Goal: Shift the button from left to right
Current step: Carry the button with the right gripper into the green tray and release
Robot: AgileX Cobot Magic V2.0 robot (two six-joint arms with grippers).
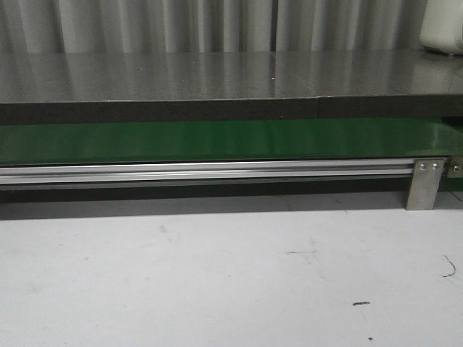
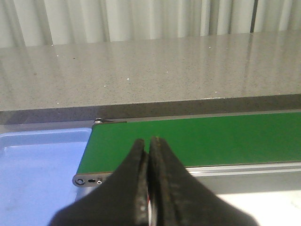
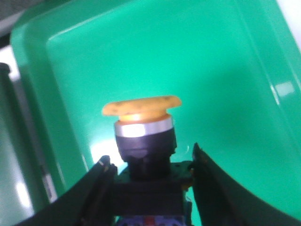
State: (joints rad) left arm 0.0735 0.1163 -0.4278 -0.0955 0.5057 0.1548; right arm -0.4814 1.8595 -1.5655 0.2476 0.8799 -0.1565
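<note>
My right gripper (image 3: 149,176) pinching button (image 3: 143,136) by black body, orange-yellow cap up, above green tray (image 3: 221,70); contact with tray floor hard to judge. My left gripper (image 2: 149,162) pressed together, nothing between fingers, over end of green belt (image 2: 211,141), blue tray (image 2: 37,165) beside it.

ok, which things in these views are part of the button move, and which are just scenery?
In play:
- orange-capped push-button with black boxy body, between the right pincer's fingers
- green plastic tray behind it
- green conveyor belt

Just there:
- left pincer, shut on nothing
- light blue tray
- grey speckled counter
- aluminium belt rail
</note>
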